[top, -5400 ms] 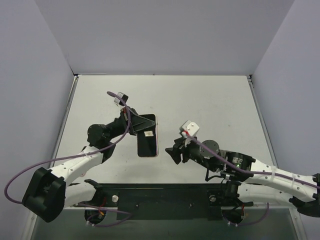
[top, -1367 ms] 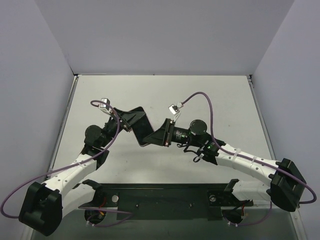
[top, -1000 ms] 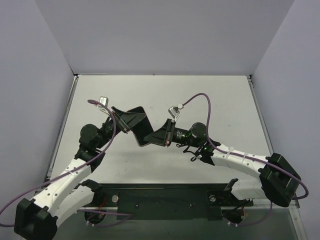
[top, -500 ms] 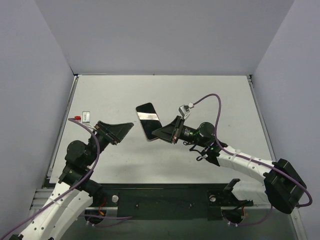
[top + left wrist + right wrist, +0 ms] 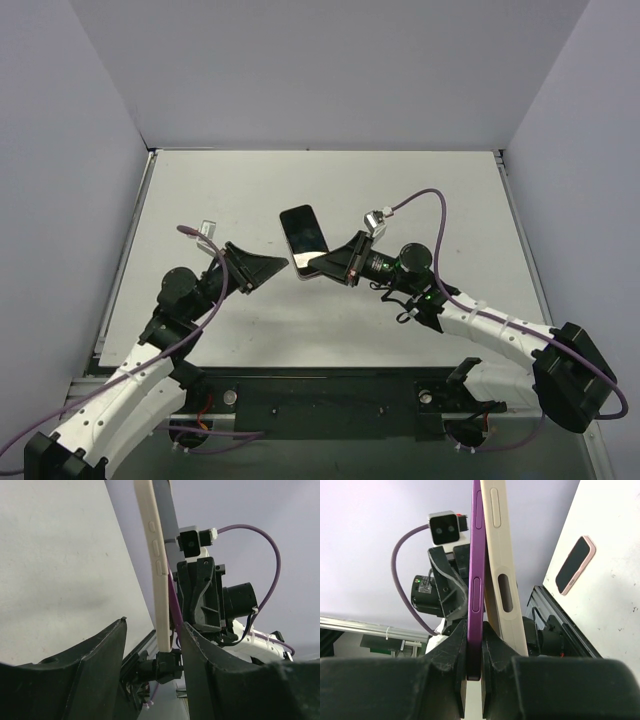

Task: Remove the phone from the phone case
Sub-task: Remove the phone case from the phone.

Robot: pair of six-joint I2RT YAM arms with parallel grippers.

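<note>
Right wrist view: phone (image 5: 474, 580) was pinched edge-on by right gripper (image 5: 474, 665), long axis pointed across the fingers, phone case (image 5: 502, 580) peeled alongside; left gripper (image 5: 152, 626) jaws were held spread.

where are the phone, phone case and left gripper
phone (image 5: 474, 545): right wrist view, purple side edge
phone case (image 5: 500, 555): right wrist view, cream side wall
left gripper (image 5: 152, 626): left wrist view, midway between fingertips

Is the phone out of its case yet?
Partly out: the purple phone and cream case gape apart near the right gripper, touching farther up.
</note>
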